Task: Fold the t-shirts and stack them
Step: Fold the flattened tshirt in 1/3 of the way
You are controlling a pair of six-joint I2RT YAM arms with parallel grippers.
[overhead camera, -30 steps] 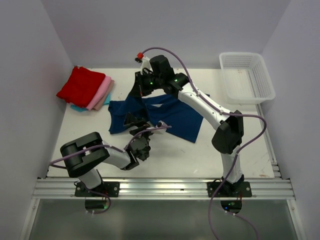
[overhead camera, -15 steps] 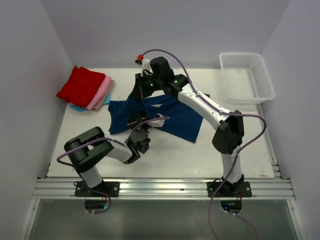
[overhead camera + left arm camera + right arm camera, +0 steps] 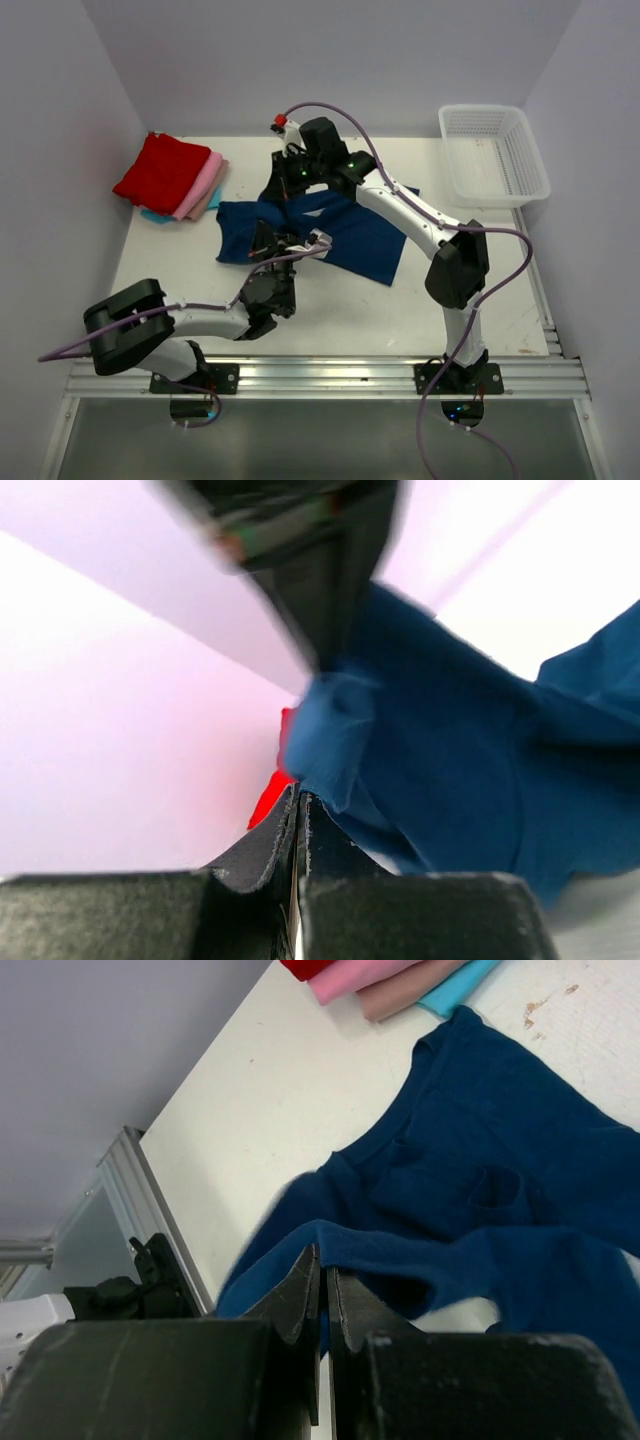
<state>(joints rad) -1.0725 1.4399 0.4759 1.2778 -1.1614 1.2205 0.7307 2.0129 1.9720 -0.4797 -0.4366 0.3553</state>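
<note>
My left gripper [image 3: 300, 798] and right gripper [image 3: 322, 1260] both pinch edges of the navy t-shirt [image 3: 355, 240], spread just right of the folded stack [image 3: 165, 172]. Limp, light cloth: it should sag between holds, so hems and shoulder seams suit me best.

A white counter [image 3: 380, 320] fills the middle, boxed in by plain pale lilac walls: back wall [image 3: 330, 60] at 12 o'clock, side walls at 9 [image 3: 60, 150] and 3 [image 3: 590, 100]. An aluminium rail [image 3: 330, 377] runs along 6 o'clock, with a grey panel [image 3: 320, 440] below. The light is soft and even.
</note>
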